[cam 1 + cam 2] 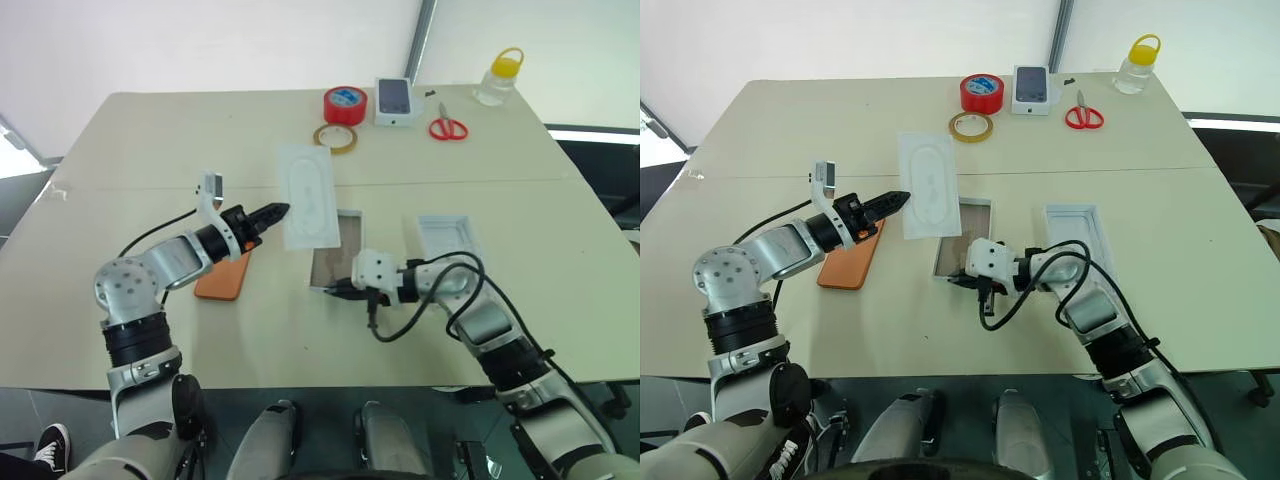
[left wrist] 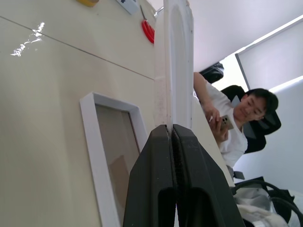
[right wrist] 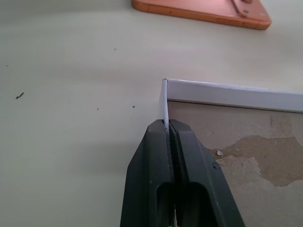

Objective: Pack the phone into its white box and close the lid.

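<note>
At frame centre, the left tool (image 1: 280,211) pinched a white insert (image 1: 308,195) aloft; the right tool (image 1: 338,291) clamped the white box (image 1: 337,250) wall, phone (image 1: 224,277) lower left.

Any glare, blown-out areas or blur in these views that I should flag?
Left wrist view: a bright specular patch on the table, and the window behind the person is washed out; the left gripper close to the lens looks soft. Left eye view: the backdrop past the table is overexposed. Right wrist view: even light, the phone readable.
</note>
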